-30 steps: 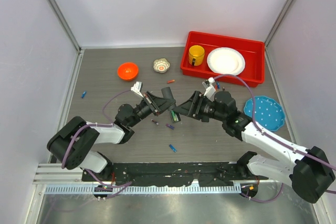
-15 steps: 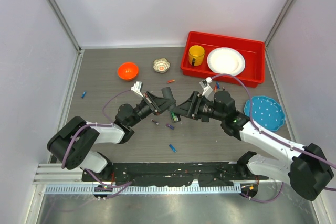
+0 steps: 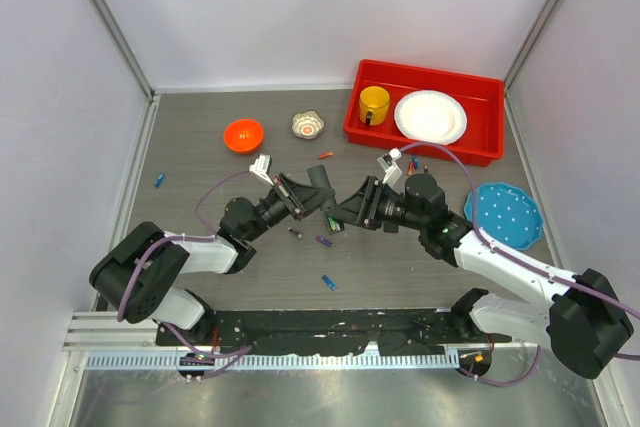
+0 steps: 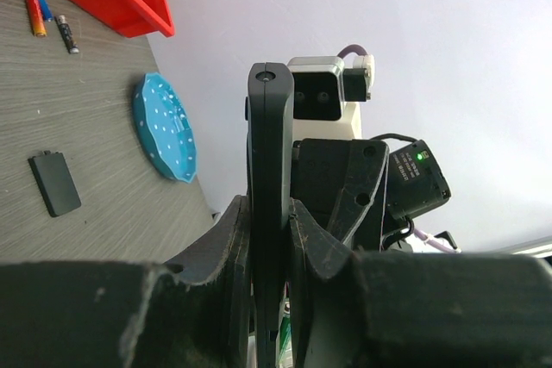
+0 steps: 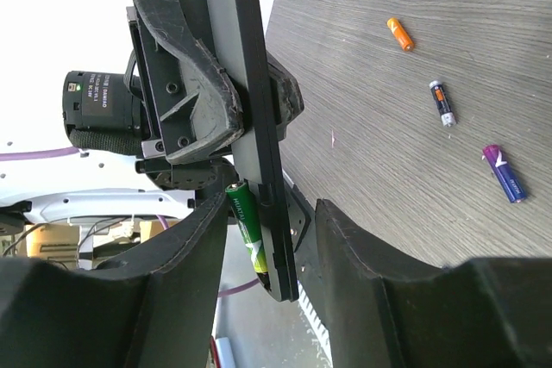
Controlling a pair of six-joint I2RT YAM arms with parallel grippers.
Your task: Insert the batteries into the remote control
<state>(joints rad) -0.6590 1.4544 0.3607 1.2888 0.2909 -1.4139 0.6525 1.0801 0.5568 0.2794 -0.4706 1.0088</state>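
My left gripper (image 4: 272, 239) is shut on the remote control (image 4: 270, 170), a slim black bar held edge-on above the table (image 3: 322, 195). A green battery (image 5: 246, 230) lies against the remote's (image 5: 254, 109) lower end. My right gripper (image 5: 272, 213) straddles both: its left finger (image 5: 194, 247) is at the battery, while a gap separates the right finger (image 5: 345, 247) from the remote. From above, the right gripper (image 3: 345, 215) meets the left gripper (image 3: 305, 197) mid-table. Loose batteries lie on the table: orange (image 5: 399, 33), dark (image 5: 442, 102), purple (image 5: 504, 173).
A red bin (image 3: 430, 68) at the back right holds a yellow mug (image 3: 375, 104) and a white plate (image 3: 430, 115). A blue plate (image 3: 503, 214), an orange bowl (image 3: 243, 134) and a small patterned cup (image 3: 308, 125) stand nearby. A black cover (image 4: 53, 183) lies flat.
My right gripper has crept left toward the remote and its jaws have narrowed around the green battery and the remote's end. The left arm has held still.
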